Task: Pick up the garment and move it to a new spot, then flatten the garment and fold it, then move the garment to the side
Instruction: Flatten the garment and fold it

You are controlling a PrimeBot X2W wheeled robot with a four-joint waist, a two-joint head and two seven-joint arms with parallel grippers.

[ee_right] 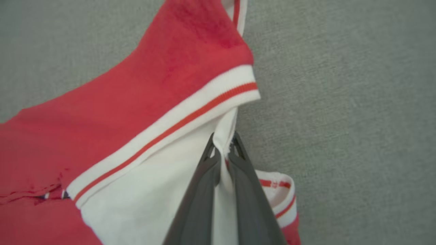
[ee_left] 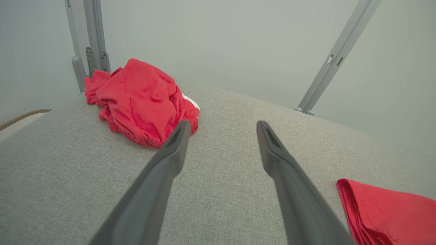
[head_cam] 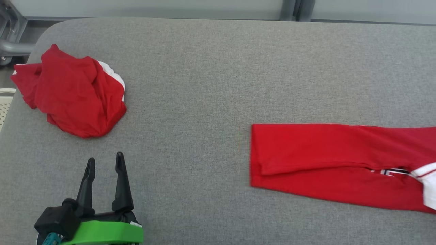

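Right gripper (ee_right: pixel 223 144) is clamped tight on the long red garment (head_cam: pixel 333 163). In the right wrist view its two dark fingers pinch a thin fold of the white part, just under the white band with the red stripe. That garment lies flat, folded lengthwise, on the right half of the grey padded table (head_cam: pixel 204 68). Its straight red end is toward the table's middle, and its white-trimmed end runs past the right side of the head view.

Left gripper (head_cam: pixel 105 158) is spread wide with nothing between the fingers. It's over the table's near left part, with the fingers pointing toward the far edge.

There's also a crumpled red garment (head_cam: pixel 71 92) heaped near the table's far left corner, with a strip of white peeking out of it. It's clear of the left gripper and well apart from the long one.

Containers-wise, a sliver of a white perforated basket (head_cam: pixel 5 105) pokes out just off the table's left edge — too little of it shows to tell what's inside.
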